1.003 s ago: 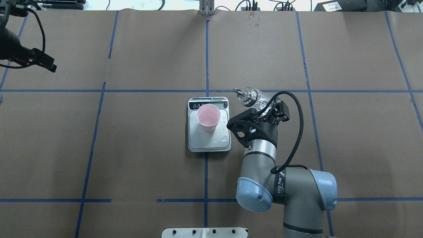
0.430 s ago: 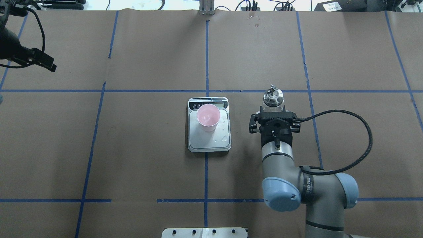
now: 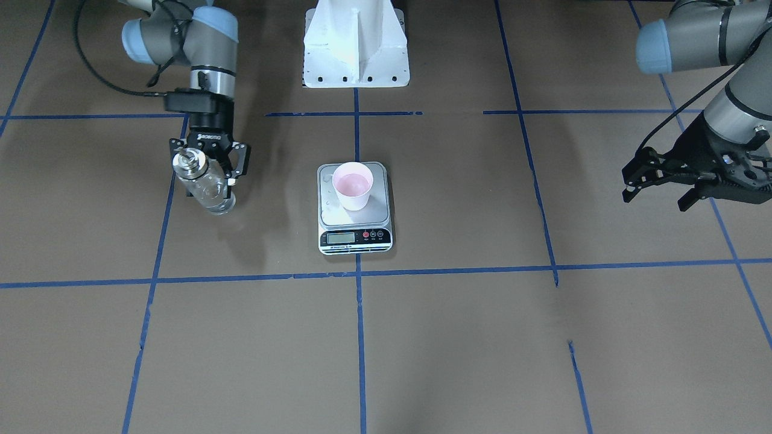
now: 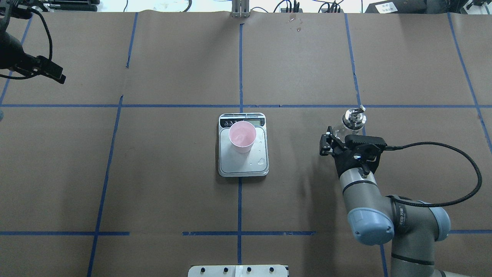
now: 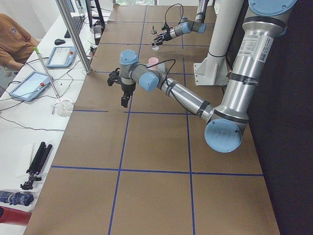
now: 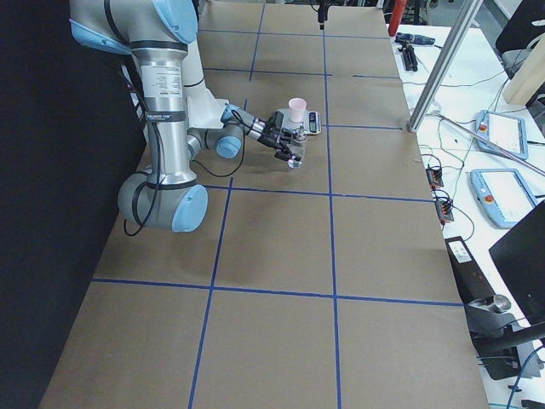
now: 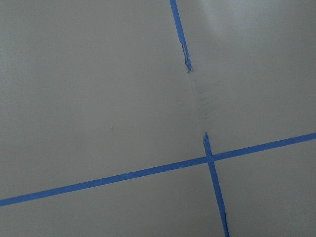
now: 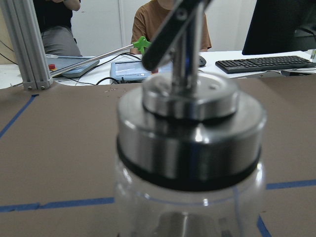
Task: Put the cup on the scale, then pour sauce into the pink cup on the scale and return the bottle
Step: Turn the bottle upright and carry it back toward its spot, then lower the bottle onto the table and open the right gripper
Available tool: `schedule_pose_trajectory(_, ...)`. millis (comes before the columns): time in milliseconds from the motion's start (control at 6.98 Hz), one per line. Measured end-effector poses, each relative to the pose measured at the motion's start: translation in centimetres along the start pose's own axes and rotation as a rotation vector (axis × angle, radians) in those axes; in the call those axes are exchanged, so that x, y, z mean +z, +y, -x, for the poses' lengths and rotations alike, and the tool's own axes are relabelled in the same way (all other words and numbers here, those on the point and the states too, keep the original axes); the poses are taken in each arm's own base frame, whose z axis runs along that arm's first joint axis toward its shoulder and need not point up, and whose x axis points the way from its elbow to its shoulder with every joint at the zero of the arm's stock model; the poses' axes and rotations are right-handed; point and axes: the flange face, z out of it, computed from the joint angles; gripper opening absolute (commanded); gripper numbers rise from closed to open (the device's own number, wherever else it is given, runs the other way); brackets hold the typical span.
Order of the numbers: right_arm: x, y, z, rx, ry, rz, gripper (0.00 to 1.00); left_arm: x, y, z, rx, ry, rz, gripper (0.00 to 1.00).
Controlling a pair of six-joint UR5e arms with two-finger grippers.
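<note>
The pale pink cup [image 4: 242, 136] stands on the silver scale [image 4: 243, 166] at the table's middle; it also shows in the front view [image 3: 352, 185] with liquid in it. My right gripper [image 4: 343, 135] is shut on the clear glass bottle [image 4: 353, 118] and holds it upright, well to the right of the scale. The front view shows the bottle [image 3: 204, 185] in that gripper [image 3: 208, 173]. Its metal collar and spout fill the right wrist view [image 8: 190, 123]. My left gripper [image 3: 656, 198] is open and empty, far off to the left.
Water drops lie on the scale's platform [image 4: 261, 161]. The white robot base mount [image 3: 356, 45] stands at the near edge. Blue tape lines [image 7: 207, 158] cross the brown table cover. Operators and tablets sit beyond the far edge [image 8: 168, 19].
My right gripper has swung the bottle from tilted beside the scale to upright and carried it to the right, away from the scale. The left arm has not moved.
</note>
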Motion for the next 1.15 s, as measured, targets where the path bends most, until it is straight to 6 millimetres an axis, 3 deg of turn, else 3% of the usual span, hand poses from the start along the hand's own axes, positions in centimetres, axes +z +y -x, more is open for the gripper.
schedule_pose_trajectory(430, 1.8, 1.5, -4.6, 0.038, 0.018, -0.013, 0.0, 0.1, 0.0, 0.0, -0.002, -0.002, 0.004, 1.0)
schedule_pose_trajectory(1147, 2.2, 1.9, -5.8, 0.02, 0.033, -0.017, 0.0, 0.1, 0.0, -0.1, -0.002, -0.001, 0.004, 1.0)
